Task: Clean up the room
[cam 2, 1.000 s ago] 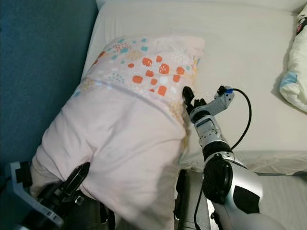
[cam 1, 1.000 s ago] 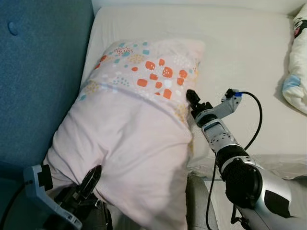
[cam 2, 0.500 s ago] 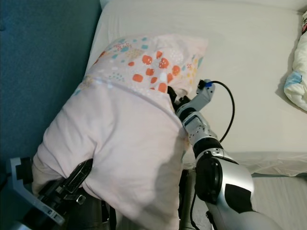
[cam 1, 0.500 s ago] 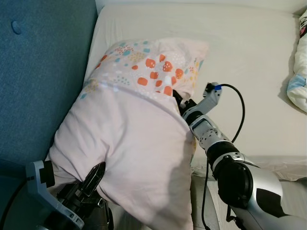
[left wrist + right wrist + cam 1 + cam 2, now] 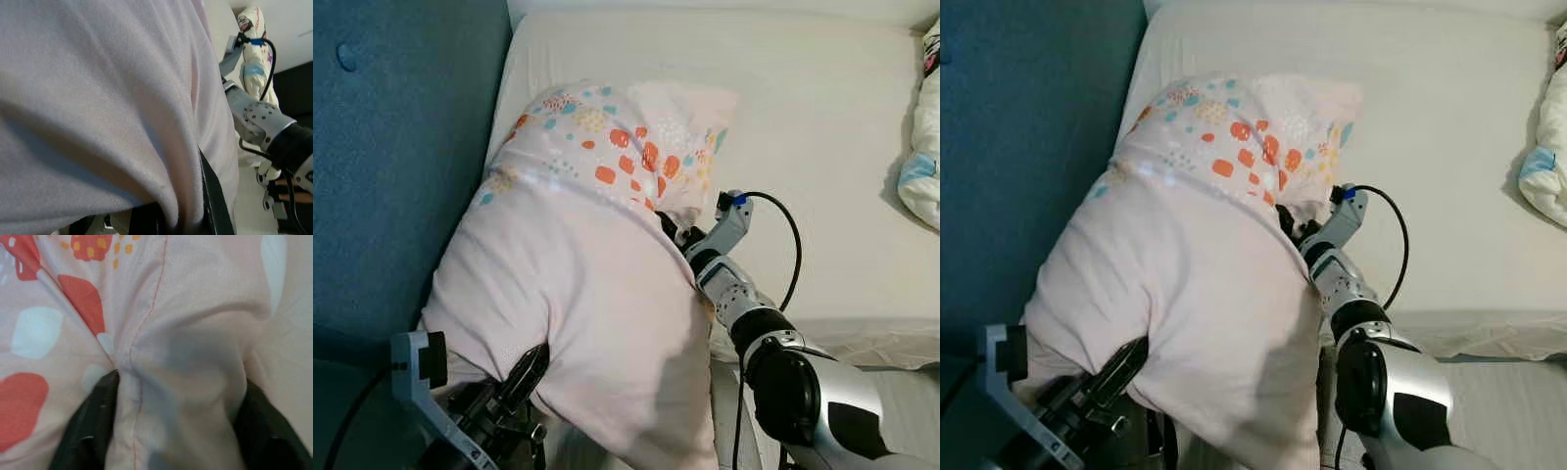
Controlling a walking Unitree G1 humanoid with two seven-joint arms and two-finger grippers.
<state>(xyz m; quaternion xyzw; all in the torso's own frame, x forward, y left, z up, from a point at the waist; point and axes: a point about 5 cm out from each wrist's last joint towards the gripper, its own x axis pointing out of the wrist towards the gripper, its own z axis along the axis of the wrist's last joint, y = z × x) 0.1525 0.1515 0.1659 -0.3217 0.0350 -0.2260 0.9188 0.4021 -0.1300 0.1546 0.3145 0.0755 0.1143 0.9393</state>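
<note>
- Pillow (image 5: 587,294) is lying against the bed's (image 5: 822,147) near edge, bunching more than a second ago.
- Right gripper (image 5: 668,223) is now pinching its patterned side.
- Left gripper (image 5: 524,377) is clamping its lower corner, readying a lift.

The pillow (image 5: 582,284) covers one fingertip of the right gripper (image 5: 668,223), and its lower corner runs off the bottom edge of the head views. The left gripper (image 5: 530,367) is partly buried under the pillow's near end, its arm cut by the bottom edge. In the left wrist view pink cloth hides most of the fingers (image 5: 210,200). A bundle of cloth (image 5: 922,147) at the right edge of the bed (image 5: 822,117) is cropped, too little showing to tell what it is
</note>
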